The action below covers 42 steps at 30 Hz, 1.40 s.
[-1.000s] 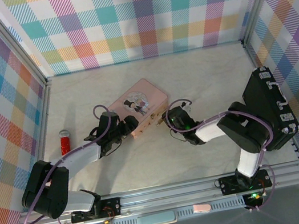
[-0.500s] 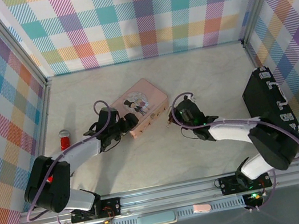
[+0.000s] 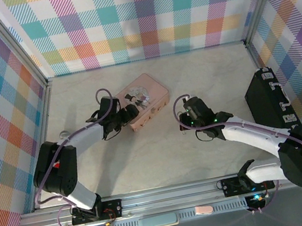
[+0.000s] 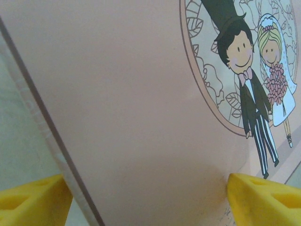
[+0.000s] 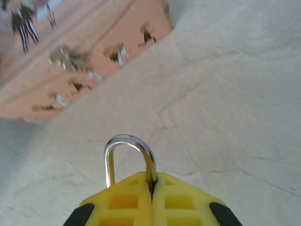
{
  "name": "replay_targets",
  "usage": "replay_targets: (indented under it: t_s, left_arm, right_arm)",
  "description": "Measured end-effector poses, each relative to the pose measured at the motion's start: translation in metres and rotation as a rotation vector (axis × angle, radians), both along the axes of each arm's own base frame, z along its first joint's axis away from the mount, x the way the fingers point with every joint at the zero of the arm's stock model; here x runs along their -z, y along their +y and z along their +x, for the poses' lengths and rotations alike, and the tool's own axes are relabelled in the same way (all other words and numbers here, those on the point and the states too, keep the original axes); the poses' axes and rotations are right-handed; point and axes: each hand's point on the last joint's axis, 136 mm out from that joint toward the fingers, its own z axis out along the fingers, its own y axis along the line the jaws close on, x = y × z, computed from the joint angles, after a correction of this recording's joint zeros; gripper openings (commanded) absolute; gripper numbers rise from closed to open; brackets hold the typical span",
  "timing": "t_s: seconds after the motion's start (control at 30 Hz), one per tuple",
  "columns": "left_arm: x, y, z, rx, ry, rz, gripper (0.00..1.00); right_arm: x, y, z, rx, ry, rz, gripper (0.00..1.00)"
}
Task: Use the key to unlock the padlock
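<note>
The padlock [image 5: 126, 138] shows as a thin silver shackle sticking out from between the yellow fingers of my right gripper [image 5: 152, 181], which is shut on it; its body is hidden behind the fingers. In the top view my right gripper [image 3: 179, 114] hovers a short way right of the pink tin [image 3: 148, 92]. My left gripper [image 3: 123, 116] is at the tin's near left corner. In the left wrist view its yellow fingertips [image 4: 263, 197] sit wide apart with one past the tin's edge and the other over its lid [image 4: 141, 94]. The key is out of view.
A black case [image 3: 271, 104] lies along the right wall. The silver tip of a toy microphone [image 3: 62, 132] peeks out by the left arm. Bare marble table [image 3: 165, 157] stretches between the arms and the front rail. Checked walls close in three sides.
The right gripper has drawn back to the right, away from the tin's front, as its arm stretched out. The left gripper and the tin have shifted slightly toward the back wall.
</note>
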Motion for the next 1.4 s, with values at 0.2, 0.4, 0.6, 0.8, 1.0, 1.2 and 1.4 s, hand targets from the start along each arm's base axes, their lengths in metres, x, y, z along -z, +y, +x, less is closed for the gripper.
replay_targets:
  t_s: [0.2, 0.4, 0.6, 0.8, 1.0, 1.2, 1.4]
  left_arm:
    - [-0.001, -0.004, 0.023, 0.006, -0.002, 0.017, 0.84]
    - [-0.003, -0.009, 0.049, 0.011, -0.018, 0.029, 0.85]
    - [-0.007, -0.004, 0.064, -0.005, -0.023, 0.074, 0.87]
    - [-0.019, 0.032, 0.046, -0.089, -0.047, 0.17, 0.92]
    - [-0.061, 0.066, 0.001, -0.149, -0.156, 0.201, 0.95]
    - [-0.065, 0.093, -0.046, -0.18, -0.224, 0.234, 0.96]
    - [-0.065, 0.112, -0.082, -0.206, -0.27, 0.258, 0.97]
  right_arm:
    - [0.015, -0.011, -0.015, -0.065, 0.054, -0.111, 0.0]
    - [0.014, -0.008, -0.011, -0.115, 0.073, -0.173, 0.0]
    - [0.03, -0.011, -0.007, -0.141, 0.11, -0.264, 0.0]
    - [0.045, -0.01, -0.005, -0.167, 0.153, -0.318, 0.0]
    - [0.063, -0.007, -0.005, -0.187, 0.205, -0.344, 0.0]
    - [0.077, 0.002, -0.002, -0.205, 0.239, -0.368, 0.0]
    - [0.085, 0.018, 0.0, -0.243, 0.238, -0.379, 0.02]
